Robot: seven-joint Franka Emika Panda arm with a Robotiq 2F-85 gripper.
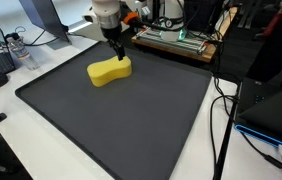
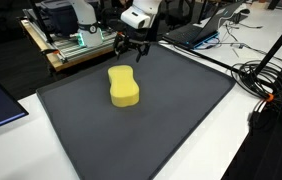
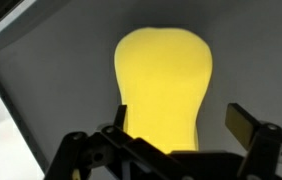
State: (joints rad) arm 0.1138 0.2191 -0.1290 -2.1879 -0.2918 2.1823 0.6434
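The robot arm (image 1: 106, 12) hangs at a slight tilt at the far side of the dark mat (image 1: 121, 120). Its jaws are wide open and hold nothing. They sit just over the far end of the yellow sponge (image 1: 110, 71), which lies flat on the mat on the white desk (image 1: 26, 150). In the wrist view the jaws hide one end of the sponge (image 3: 163, 80). It looks soft and peanut-shaped, and the mat looks flat and dull.

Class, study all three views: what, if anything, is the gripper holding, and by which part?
Nothing is held. The gripper stands open over one end of the yellow sponge, which lies flat on the dark mat.
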